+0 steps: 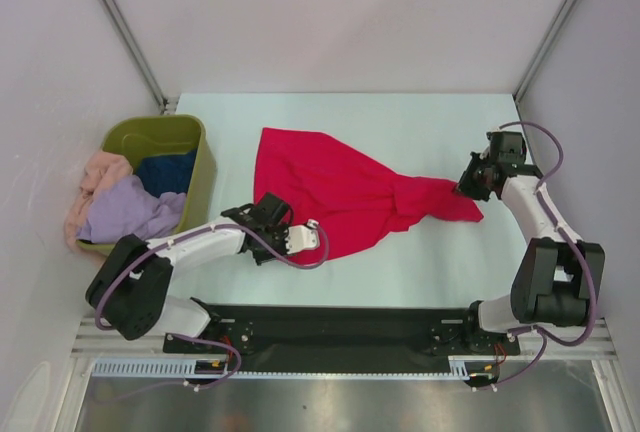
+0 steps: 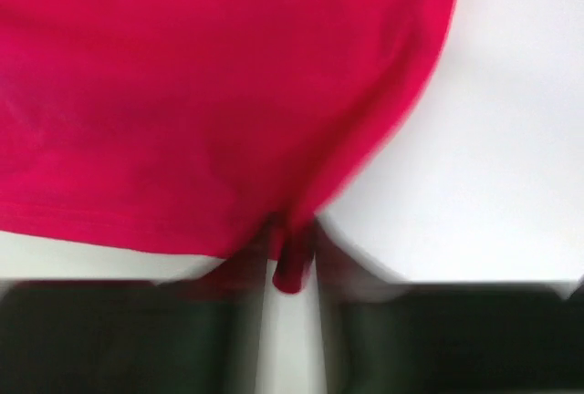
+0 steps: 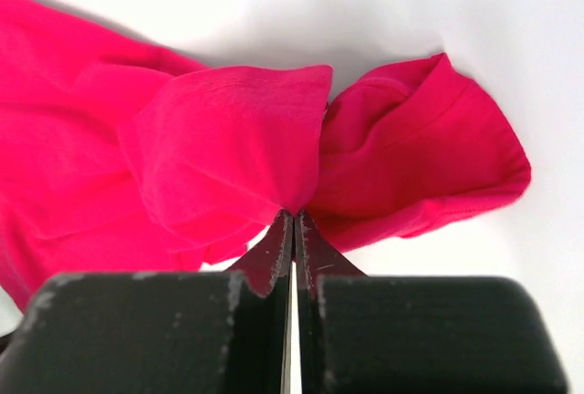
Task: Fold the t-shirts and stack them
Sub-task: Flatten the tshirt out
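A bright red t-shirt (image 1: pixel 340 187) lies crumpled and stretched across the middle of the table. My left gripper (image 1: pixel 268 206) is shut on its near left edge; in the left wrist view the red cloth (image 2: pixel 219 93) fills the upper left of the frame and a pinch of it sits between my blurred fingers (image 2: pixel 290 257). My right gripper (image 1: pixel 470 184) is shut on the shirt's bunched right end (image 3: pixel 274 139), with its tips closed together on a fold (image 3: pixel 296 213). Lavender (image 1: pixel 130 214), peach-pink (image 1: pixel 98 174) and dark blue (image 1: pixel 165 169) t-shirts lie in the tub.
An olive-green plastic tub (image 1: pixel 205 167) stands at the table's left edge, by the side wall. The black mounting rail (image 1: pixel 330 337) runs along the near edge. White walls enclose the table on three sides.
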`<state>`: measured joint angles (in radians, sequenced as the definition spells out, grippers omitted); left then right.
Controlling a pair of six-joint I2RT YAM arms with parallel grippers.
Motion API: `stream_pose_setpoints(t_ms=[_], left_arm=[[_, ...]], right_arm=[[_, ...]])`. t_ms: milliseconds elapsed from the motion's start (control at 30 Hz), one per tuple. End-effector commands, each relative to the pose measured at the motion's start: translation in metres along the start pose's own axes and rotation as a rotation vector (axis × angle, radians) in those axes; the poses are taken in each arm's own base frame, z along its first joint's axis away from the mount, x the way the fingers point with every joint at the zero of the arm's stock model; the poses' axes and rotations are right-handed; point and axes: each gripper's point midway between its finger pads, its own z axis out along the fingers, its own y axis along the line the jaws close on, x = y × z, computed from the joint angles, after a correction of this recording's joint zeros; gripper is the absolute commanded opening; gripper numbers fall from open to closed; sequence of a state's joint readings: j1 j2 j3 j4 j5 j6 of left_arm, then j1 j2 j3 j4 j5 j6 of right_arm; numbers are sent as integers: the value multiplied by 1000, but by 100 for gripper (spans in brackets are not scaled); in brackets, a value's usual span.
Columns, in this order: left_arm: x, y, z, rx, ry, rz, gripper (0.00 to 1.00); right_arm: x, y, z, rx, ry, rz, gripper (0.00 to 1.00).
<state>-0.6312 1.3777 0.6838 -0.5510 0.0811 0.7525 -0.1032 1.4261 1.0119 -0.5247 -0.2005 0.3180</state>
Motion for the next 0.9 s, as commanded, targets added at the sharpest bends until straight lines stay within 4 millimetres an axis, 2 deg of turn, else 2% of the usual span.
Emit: stream_pose_setpoints(t_ms=[0,100,133,200,233,267,300,333,367,400,433,467,500,533,600,633,700,733,767,800,833,867], left_arm=[[6,5,5,-32,37,-2,1],[5,21,-11,-100,50,-40,0],[-3,43,-30,-174,12,-80,0],[-6,60,-56,-212,-19,-180,0],[-16,94,-89,-287,-85,-259,0],[-16,108,-110,-329,-110,-322,0],[-14,114,-129,-334,-118,-367,0],[-18,146,-174,-434,-185,-426,0],[-18,156,-195,-470,-213,-460,0],[-16,160,-217,-496,-226,-480,0],[-20,180,-262,-595,-287,-495,0],[-20,186,-281,-637,-304,-501,0],[-20,190,-296,-665,-310,-501,0],[-27,199,-328,-731,-352,-494,0],[-31,209,-347,-775,-371,-502,0],[-37,220,-362,-806,-394,-502,0],[-39,235,-375,-853,-402,-514,0],[-44,243,-396,-904,-436,-510,0],[-47,258,-392,-907,-428,-517,0],[-50,269,-399,-932,-440,-517,0],[-55,277,-425,-992,-482,-509,0],[-58,298,-411,-982,-467,-521,0]], right_arm=[[-17,9,-28,-33,-62,5,0],[-31,13,-54,-37,-124,0,0],[-40,15,-70,-39,-163,-1,0],[-48,18,-90,-44,-200,3,0],[-53,19,-101,-48,-221,5,0],[-63,27,-125,-61,-263,-4,0],[-67,30,-137,-67,-286,-7,0],[-72,32,-150,-71,-313,-12,0],[-75,38,-164,-90,-332,-18,0],[-87,49,-193,-119,-410,-39,0],[-93,55,-209,-133,-451,-49,0],[-101,58,-223,-145,-497,-54,0],[-110,67,-251,-171,-579,-74,0],[-116,71,-263,-181,-621,-78,0],[-134,80,-287,-210,-718,-95,0],[-145,86,-297,-225,-757,-103,0],[-163,98,-309,-272,-808,-111,0],[-179,105,-307,-295,-814,-113,0],[-190,115,-311,-345,-837,-131,0],[-200,121,-308,-378,-838,-121,0],[-210,127,-307,-408,-845,-119,0],[-232,137,-299,-453,-851,-130,0]])
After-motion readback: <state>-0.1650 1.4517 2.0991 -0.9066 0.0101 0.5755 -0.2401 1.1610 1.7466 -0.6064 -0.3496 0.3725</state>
